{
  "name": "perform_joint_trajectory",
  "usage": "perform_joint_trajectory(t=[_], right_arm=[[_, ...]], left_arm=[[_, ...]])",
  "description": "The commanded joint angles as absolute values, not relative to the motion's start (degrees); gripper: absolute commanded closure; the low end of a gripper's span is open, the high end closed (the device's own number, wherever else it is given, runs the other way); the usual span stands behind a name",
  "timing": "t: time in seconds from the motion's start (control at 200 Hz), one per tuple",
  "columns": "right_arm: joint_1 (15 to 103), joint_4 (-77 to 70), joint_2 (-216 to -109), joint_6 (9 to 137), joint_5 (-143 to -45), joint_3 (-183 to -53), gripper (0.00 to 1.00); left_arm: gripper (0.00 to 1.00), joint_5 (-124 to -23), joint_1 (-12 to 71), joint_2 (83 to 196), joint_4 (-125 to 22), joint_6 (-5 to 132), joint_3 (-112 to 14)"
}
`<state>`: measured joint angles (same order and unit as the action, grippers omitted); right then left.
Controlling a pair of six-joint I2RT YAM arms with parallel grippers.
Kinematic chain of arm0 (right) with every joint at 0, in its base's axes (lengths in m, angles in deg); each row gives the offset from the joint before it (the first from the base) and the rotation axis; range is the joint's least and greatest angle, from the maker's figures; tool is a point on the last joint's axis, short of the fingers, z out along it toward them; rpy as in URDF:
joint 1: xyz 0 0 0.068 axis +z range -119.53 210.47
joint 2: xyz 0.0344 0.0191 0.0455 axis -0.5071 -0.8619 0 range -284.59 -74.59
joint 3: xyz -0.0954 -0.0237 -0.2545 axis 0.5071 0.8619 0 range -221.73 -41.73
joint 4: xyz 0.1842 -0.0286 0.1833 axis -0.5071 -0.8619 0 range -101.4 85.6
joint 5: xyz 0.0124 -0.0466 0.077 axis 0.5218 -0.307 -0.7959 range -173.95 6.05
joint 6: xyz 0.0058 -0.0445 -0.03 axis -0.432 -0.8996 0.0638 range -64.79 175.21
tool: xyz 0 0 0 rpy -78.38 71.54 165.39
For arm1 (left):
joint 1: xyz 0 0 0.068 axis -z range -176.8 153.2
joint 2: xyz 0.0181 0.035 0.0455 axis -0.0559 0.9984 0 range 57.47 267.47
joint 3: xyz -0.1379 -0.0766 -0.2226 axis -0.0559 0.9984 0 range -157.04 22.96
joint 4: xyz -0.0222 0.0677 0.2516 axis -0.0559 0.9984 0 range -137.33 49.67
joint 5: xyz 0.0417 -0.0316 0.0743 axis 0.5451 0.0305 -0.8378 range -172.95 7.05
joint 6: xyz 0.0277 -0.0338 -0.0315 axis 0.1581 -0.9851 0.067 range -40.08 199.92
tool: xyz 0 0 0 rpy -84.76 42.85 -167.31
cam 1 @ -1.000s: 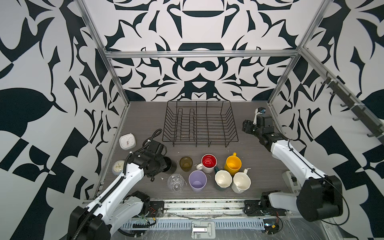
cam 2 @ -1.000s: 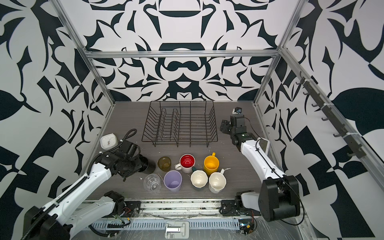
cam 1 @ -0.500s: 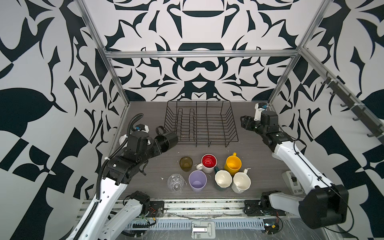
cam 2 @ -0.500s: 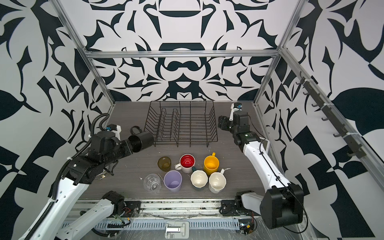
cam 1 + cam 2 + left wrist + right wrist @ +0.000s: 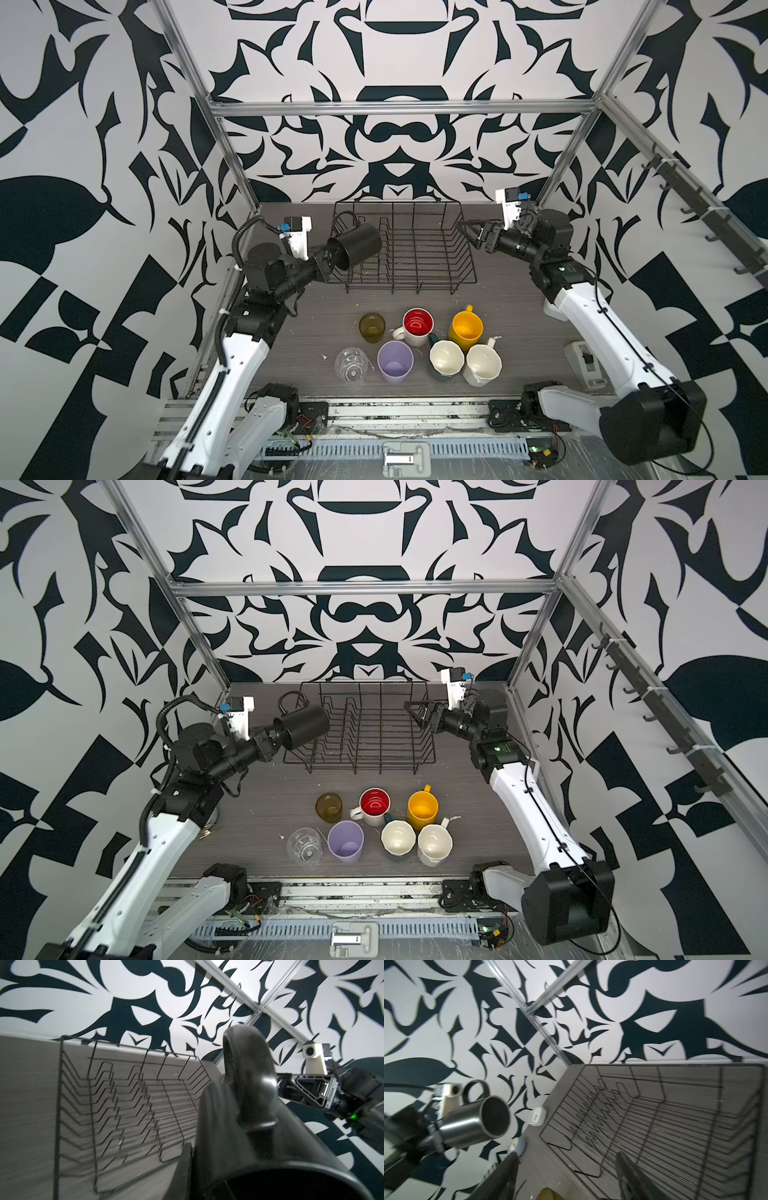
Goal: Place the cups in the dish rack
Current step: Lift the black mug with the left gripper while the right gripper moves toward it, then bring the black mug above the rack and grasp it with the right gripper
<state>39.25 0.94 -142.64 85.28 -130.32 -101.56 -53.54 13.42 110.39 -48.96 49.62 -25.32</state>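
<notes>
My left gripper [image 5: 328, 259] is shut on the rim of the black mug [image 5: 359, 245] [image 5: 305, 727] [image 5: 249, 1126]. The mug lies on its side in the air over the left end of the dish rack [image 5: 411, 283] [image 5: 365, 766], handle up. My right gripper [image 5: 467, 230] [image 5: 565, 1157] hovers open and holds nothing above the rack's right end, facing the mug [image 5: 475, 1124]. On the table in front stand the amber glass [image 5: 372, 327], red-inside mug [image 5: 417, 326], yellow mug [image 5: 466, 330], clear glass [image 5: 352, 365], lilac tumbler [image 5: 395, 368], teal mug [image 5: 446, 359] and white mug [image 5: 482, 365].
A small white device [image 5: 537, 1116] and a round disc [image 5: 517, 1145] sit at the table's left edge. Another white device [image 5: 586, 361] lies by the right arm's base. Patterned walls and metal posts close in three sides.
My left arm has lifted the black mug from the front left of the table and carried it up to the rack's left end. My right gripper has shifted up and left over the rack's right end.
</notes>
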Motion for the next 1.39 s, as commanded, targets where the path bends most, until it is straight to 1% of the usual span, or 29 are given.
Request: perform_joint_trajectory(t=[0.0, 0.23, 0.385, 0.46, 0.475, 0.48, 0.485, 0.505, 0.865, 1.165, 1.39], right_arm=[[40.73, 10.65, -143.25, 90.26, -138.5, -102.1, 0.24], [44.9, 17.71, -148.51, 94.41, -140.99, -104.72, 0.23], [47.78, 19.58, -152.34, 95.82, -142.5, -108.55, 0.18], [48.99, 21.39, -153.84, 97.59, -143.62, -110.3, 0.12], [49.27, 21.64, -154.15, 97.91, -143.79, -110.51, 0.08], [49.41, 21.86, -154.33, 98.1, -143.93, -110.76, 0.03], [49.48, 21.96, -154.45, 98.19, -143.96, -110.87, 0.02], [49.73, 22.16, -154.72, 98.44, -144.09, -111.2, 0.0], [54.51, 21.42, -159.41, 98.54, -143.94, -115.96, 0.0], [58.26, 17.39, -162.35, 95.39, -143.94, -119.94, 0.0], [60.48, 17.04, -163.44, 94.83, -144.68, -121.02, 0.0]], left_arm=[[1.0, -41.27, 11.91, 113.85, -69.5, 41.94, -25.77], [1.0, -31.41, 11.91, 121.65, -78.69, 35.67, -27.96], [1.0, -28.11, 11.92, 124.56, -81.29, 33.43, -28.55], [1.0, -27.35, 11.98, 125.18, -81.52, 33.38, -28.64], [1.0, -27.21, 11.93, 125.22, -81.6, 33.34, -28.71], [1.0, -27.18, 11.92, 125.27, -81.6, 33.34, -28.72], [1.0, -27.16, 11.95, 125.29, -81.65, 33.34, -28.68], [1.0, -26.98, 11.99, 125.34, -81.69, 33.34, -28.72], [1.0, -23.79, 11.99, 127.25, -83.78, 31.52, -29.34], [1.0, -23.05, 12.16, 127.69, -85.12, 30.48, -29.13], [1.0, -22.85, 12.26, 127.43, -85.4, 30.16, -28.72]])
